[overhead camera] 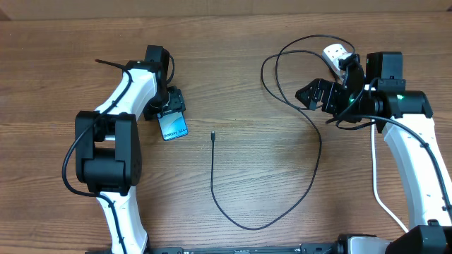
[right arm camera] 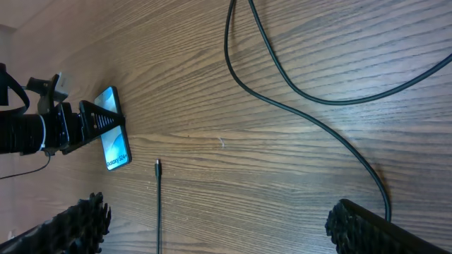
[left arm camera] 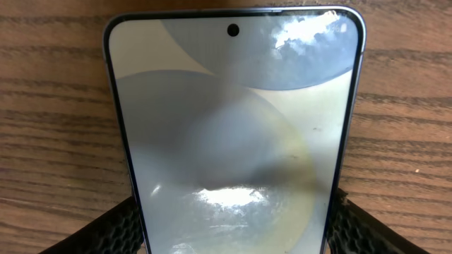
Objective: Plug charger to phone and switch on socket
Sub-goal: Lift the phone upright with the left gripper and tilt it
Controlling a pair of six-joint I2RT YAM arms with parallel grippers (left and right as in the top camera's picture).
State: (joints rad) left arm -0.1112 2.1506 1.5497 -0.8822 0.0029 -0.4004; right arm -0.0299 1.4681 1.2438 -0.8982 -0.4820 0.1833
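Observation:
The phone (overhead camera: 174, 126) lies on the wooden table, and its light screen fills the left wrist view (left arm camera: 233, 120). My left gripper (overhead camera: 165, 107) (left arm camera: 236, 236) is closing on the phone, one finger beside each long edge. The charger's black cable (overhead camera: 314, 152) loops across the table, its connector tip (overhead camera: 212, 135) free on the wood to the right of the phone. The right wrist view shows the tip (right arm camera: 157, 166) and the phone (right arm camera: 114, 138). My right gripper (overhead camera: 318, 97) (right arm camera: 219, 222) is open and empty above the cable. The white socket (overhead camera: 337, 55) shows only partly behind the right arm.
A thin white cord (overhead camera: 380, 194) runs down the table beside the right arm. A black cable tie (overhead camera: 113, 65) sticks out from the left arm. The charger cable curls in a loop (overhead camera: 282, 70) near the socket.

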